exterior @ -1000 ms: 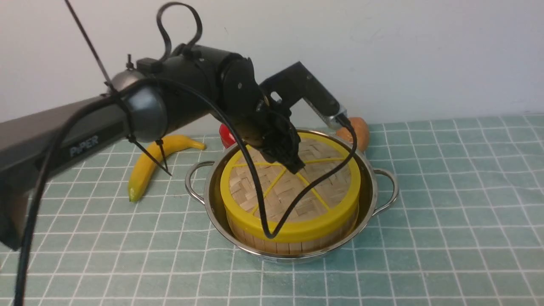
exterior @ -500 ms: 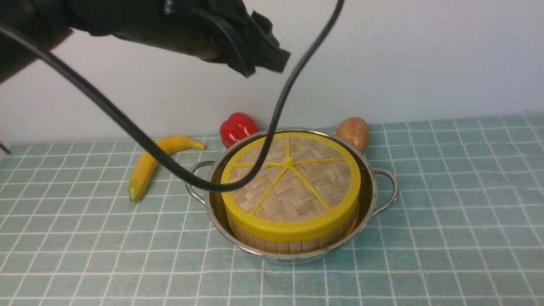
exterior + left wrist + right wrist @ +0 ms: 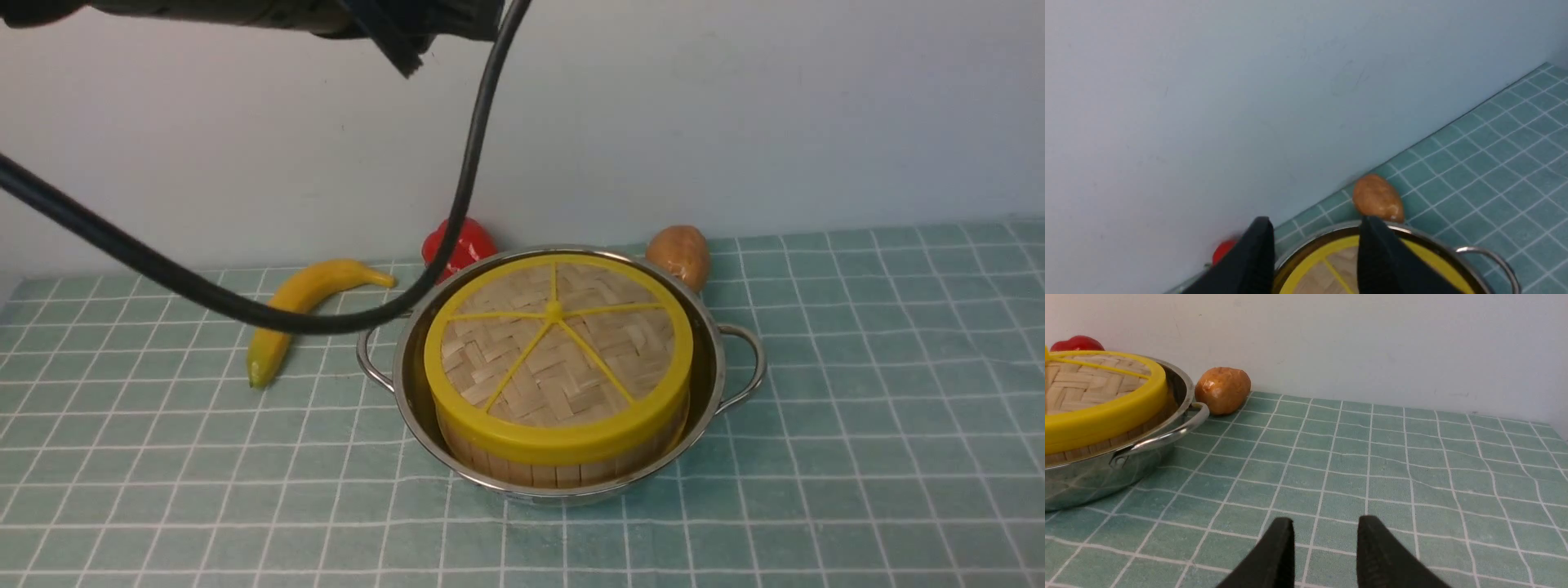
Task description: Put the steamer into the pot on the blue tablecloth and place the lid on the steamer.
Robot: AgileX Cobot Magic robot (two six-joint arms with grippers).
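The steel pot (image 3: 735, 371) stands on the blue tablecloth (image 3: 857, 408) and holds the bamboo steamer (image 3: 563, 472). The woven lid (image 3: 557, 359) with yellow rim and spokes lies flat on the steamer. My left gripper (image 3: 1314, 222) is open and empty, raised high above the pot's far rim; in the front view only its arm (image 3: 245, 10) shows along the top edge. My right gripper (image 3: 1325, 522) is open and empty, low over the cloth to the right of the pot (image 3: 1094, 477); it does not show in the front view.
A banana (image 3: 302, 314) lies left of the pot. A red pepper (image 3: 457, 241) and a potato (image 3: 679, 253) sit behind the pot against the wall. The left arm's black cable (image 3: 245, 306) hangs in front of the banana.
My left gripper has let go of the lid's knob and risen from the lid to the top of the front view. The lid stays on the steamer.
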